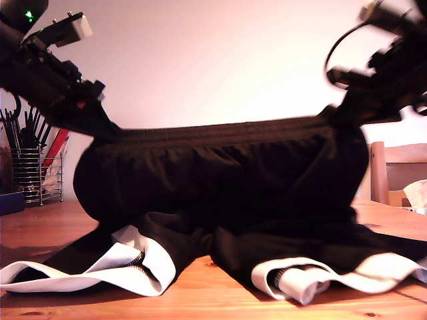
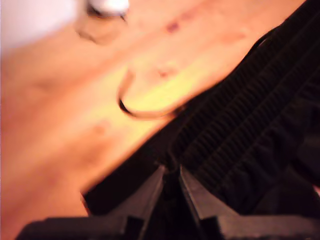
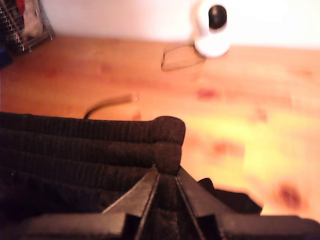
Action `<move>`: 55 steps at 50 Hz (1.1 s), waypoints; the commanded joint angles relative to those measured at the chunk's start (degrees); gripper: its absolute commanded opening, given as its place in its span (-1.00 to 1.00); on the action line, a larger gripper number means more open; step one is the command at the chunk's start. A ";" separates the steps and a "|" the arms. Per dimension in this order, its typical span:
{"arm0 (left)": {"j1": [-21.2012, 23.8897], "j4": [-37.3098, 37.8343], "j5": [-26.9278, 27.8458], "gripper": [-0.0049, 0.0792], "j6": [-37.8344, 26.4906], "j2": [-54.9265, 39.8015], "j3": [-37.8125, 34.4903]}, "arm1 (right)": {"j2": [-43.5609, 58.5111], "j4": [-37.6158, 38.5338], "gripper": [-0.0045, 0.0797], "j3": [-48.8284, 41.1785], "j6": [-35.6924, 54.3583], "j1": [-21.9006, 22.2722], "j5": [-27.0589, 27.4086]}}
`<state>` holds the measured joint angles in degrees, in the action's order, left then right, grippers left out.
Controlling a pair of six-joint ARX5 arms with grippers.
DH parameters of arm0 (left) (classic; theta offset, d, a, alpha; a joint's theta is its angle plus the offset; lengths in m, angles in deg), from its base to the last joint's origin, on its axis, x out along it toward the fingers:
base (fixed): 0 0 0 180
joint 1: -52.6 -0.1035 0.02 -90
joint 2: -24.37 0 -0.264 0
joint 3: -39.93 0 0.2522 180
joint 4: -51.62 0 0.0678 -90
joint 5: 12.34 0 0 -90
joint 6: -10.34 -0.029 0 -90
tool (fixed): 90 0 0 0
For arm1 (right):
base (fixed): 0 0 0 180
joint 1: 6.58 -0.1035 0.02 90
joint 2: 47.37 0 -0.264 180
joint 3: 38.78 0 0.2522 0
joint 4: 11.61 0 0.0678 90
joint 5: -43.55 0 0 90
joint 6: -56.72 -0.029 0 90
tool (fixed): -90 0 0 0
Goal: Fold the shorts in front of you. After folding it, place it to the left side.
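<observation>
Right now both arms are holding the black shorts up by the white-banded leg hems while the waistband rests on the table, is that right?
Not quite. The shorts are held up by the ribbed waistband, one gripper at each end; the white-banded leg hems rest on the wooden table. The exterior view shows it, and both wrist views show fingers pinching waistband.

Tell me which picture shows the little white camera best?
The second wrist view: the white camera stands whole on the table, dark lens visible. The first wrist view shows only a blurry white bit at the edge. The exterior view doesn't show it.
</observation>
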<state>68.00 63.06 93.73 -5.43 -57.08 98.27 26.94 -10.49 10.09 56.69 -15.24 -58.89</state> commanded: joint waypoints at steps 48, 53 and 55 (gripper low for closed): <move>5.53 8.87 -6.32 -0.94 2.60 11.13 -4.00 | -22.08 -9.42 -0.92 -13.09 -4.09 -2.62 10.08; 6.08 10.25 -6.32 -0.94 2.80 11.15 -4.02 | -24.83 -10.36 -0.92 -14.88 -5.70 -2.84 10.43; 6.54 10.82 -6.32 -0.94 3.50 11.15 -4.07 | -25.77 -10.93 -0.92 -15.21 -6.32 -3.04 10.53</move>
<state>75.67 72.78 89.93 -2.87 -45.28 95.36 1.71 -20.64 -3.09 51.62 -19.46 -51.68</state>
